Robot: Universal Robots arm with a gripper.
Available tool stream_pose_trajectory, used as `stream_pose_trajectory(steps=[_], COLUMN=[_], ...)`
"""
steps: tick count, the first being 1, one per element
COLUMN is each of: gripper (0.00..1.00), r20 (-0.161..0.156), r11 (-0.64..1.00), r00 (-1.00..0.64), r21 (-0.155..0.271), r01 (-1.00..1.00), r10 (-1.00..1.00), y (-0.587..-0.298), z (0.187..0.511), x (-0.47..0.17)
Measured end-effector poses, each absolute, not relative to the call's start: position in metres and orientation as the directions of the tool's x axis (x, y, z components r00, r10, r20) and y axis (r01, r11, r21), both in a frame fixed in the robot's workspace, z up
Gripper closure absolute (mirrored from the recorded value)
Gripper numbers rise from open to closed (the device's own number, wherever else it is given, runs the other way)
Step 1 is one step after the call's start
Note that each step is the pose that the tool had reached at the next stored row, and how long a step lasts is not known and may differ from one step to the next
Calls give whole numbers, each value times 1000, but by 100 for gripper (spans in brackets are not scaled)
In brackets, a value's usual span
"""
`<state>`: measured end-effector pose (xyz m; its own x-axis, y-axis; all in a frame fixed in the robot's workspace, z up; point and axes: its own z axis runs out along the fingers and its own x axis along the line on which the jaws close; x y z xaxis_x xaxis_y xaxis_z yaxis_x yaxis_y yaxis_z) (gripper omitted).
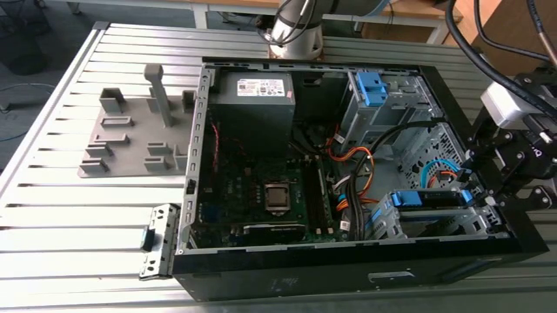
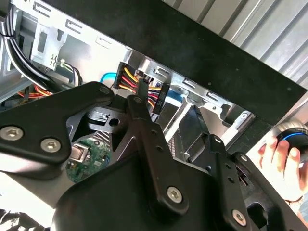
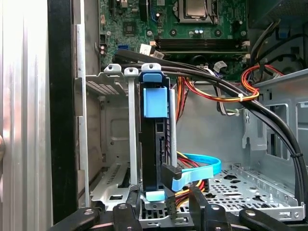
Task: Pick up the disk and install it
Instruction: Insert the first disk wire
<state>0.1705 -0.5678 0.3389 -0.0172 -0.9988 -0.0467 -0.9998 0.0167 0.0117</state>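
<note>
The disk (image 1: 426,199), black with a blue plastic bracket, sits in the drive cage at the near corner of the open computer case, on the exterior view's right. In the first wrist view the disk (image 3: 155,144) stands edge-on in the cage slot. Its blue tab (image 3: 156,101) faces the motherboard, and a black plug with a blue flat cable (image 3: 192,175) sits at its near end. My gripper (image 1: 477,182) hangs just inside the case wall beside that cage. In the first wrist view my gripper (image 3: 163,214) is open, a finger on each side of the disk's near end, holding nothing.
A grey power-supply box (image 1: 254,98) and the motherboard (image 1: 261,189) fill the case's left half. Black and orange cables (image 1: 357,169) run across toward the cage. A grey fixture plate (image 1: 130,137) lies on the slatted table. A person's hand (image 2: 284,159) rests on a round black device.
</note>
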Motion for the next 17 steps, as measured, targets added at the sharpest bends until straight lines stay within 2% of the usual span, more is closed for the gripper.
stream_pose_trajectory(steps=[9, 11, 12, 14, 15, 17], gripper=[49, 61, 61, 73, 73, 84], r20=[-47, -47, -47, -47, -47, -47], r11=[17, 17, 17, 17, 17, 17], r00=[-17, -17, -17, -17, -17, -17], r21=[12, 12, 12, 12, 12, 12], r01=[-1000, -1000, -1000, -1000, -1000, -1000], r10=[-999, -999, -999, -999, -999, -999], y=[-568, -568, -568, -568, -568, -568], z=[339, 339, 339, 339, 339, 339], x=[171, 171, 171, 171, 171, 171])
